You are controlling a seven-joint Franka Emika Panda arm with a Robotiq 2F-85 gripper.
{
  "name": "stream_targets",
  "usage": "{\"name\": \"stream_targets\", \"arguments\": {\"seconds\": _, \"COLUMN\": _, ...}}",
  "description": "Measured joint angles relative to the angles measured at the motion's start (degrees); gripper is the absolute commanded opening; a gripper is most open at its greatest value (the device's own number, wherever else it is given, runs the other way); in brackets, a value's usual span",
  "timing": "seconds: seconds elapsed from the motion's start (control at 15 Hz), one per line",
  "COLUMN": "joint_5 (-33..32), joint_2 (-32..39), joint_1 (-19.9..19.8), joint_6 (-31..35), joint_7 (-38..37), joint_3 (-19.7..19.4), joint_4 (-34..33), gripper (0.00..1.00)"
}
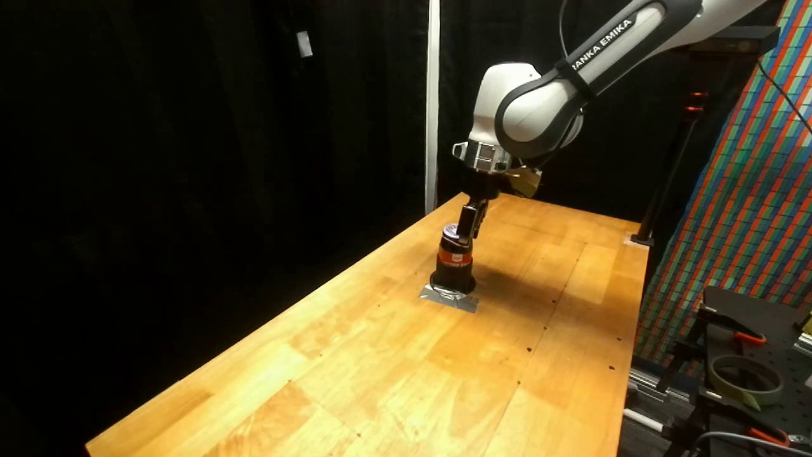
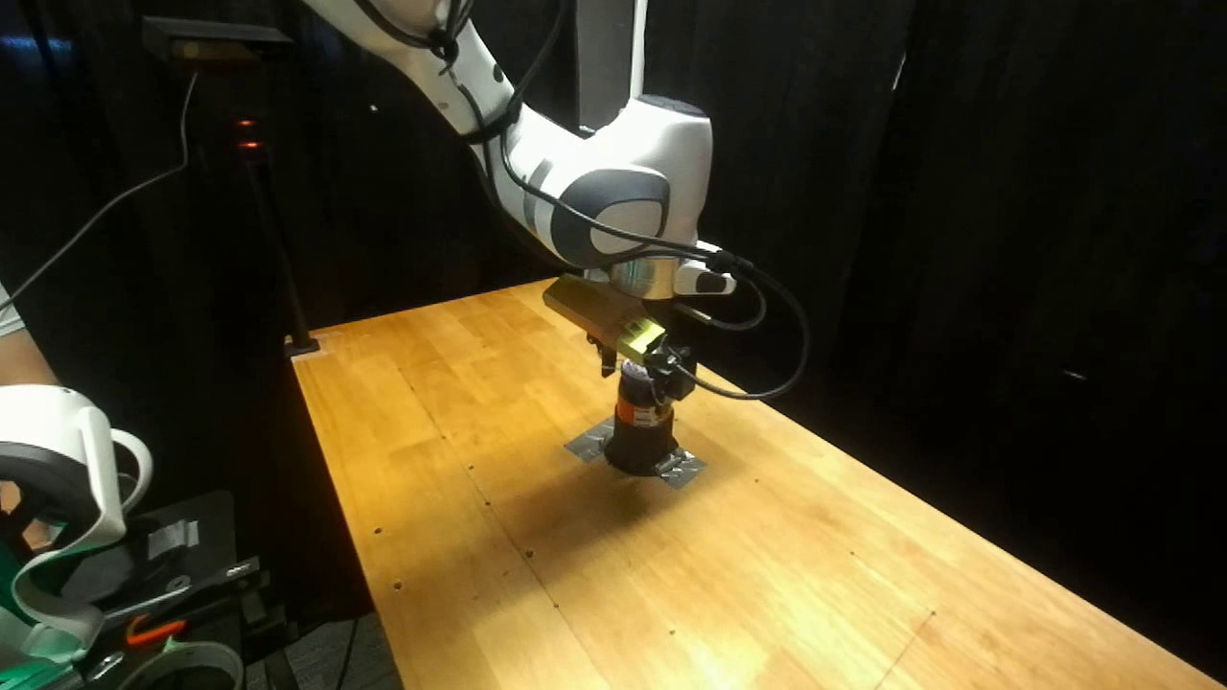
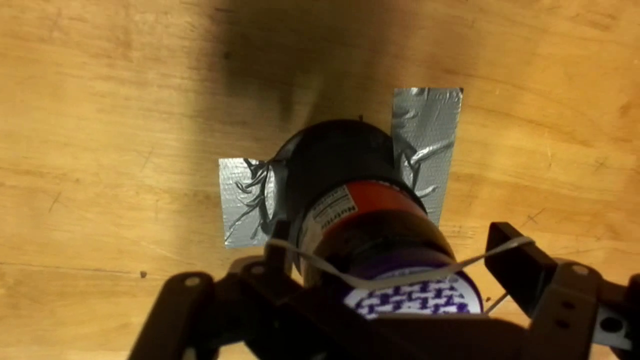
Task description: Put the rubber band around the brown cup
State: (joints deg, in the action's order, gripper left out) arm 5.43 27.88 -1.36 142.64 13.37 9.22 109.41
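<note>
The brown cup (image 3: 382, 200) is a dark jar-like cylinder with an orange label and a purple-and-white lid. It stands upright in a black base and shows in both exterior views (image 1: 455, 258) (image 2: 640, 414). My gripper (image 3: 395, 240) is open, with its fingers apart on either side of the cup's top; it also shows in both exterior views (image 1: 471, 231) (image 2: 644, 372). A pale rubber band (image 3: 370, 284) is looped over both fingertips. Its near strand bends across the lid; a bit of another strand shows by the right finger. I cannot tell whether the band encircles the cup.
The black base (image 3: 340, 145) is fixed to the wooden table (image 1: 393, 368) with silver tape (image 3: 432, 125) on two sides. A dark pole (image 1: 666, 171) rises from the table's far corner. A side cart with a tape roll (image 1: 745, 379) stands beside the table.
</note>
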Motion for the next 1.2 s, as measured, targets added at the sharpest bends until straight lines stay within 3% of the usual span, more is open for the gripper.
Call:
{"name": "stream_targets", "arguments": {"seconds": 0.07, "joint_5": 0.85, "joint_2": -0.68, "joint_1": -0.57, "joint_6": -0.18, "joint_7": 1.03, "joint_3": 0.30, "joint_4": 1.07, "gripper": 1.00}}
{"name": "stream_targets", "arguments": {"seconds": 0.13, "joint_5": 1.57, "joint_2": -1.27, "joint_1": -0.97, "joint_6": -0.36, "joint_7": 1.83, "joint_3": 0.46, "joint_4": 2.02, "gripper": 0.75}}
{"name": "stream_targets", "arguments": {"seconds": 0.27, "joint_5": 2.43, "joint_2": -2.18, "joint_1": -1.41, "joint_6": -0.48, "joint_7": 3.05, "joint_3": 0.53, "joint_4": 3.56, "gripper": 0.68}}
{"name": "stream_targets", "arguments": {"seconds": 0.73, "joint_5": 2.25, "joint_2": -5.87, "joint_1": -1.24, "joint_6": 8.12, "joint_7": 3.24, "joint_3": 0.42, "joint_4": 11.76, "gripper": 0.15}}
{"name": "stream_targets", "arguments": {"seconds": 0.93, "joint_5": 1.51, "joint_2": -8.03, "joint_1": -0.55, "joint_6": 18.50, "joint_7": 2.84, "joint_3": 0.21, "joint_4": 17.96, "gripper": 0.09}}
{"name": "stream_targets", "arguments": {"seconds": 1.2, "joint_5": -0.85, "joint_2": -10.05, "joint_1": 1.16, "joint_6": 37.88, "joint_7": -0.92, "joint_3": -1.19, "joint_4": 26.34, "gripper": 0.14}}
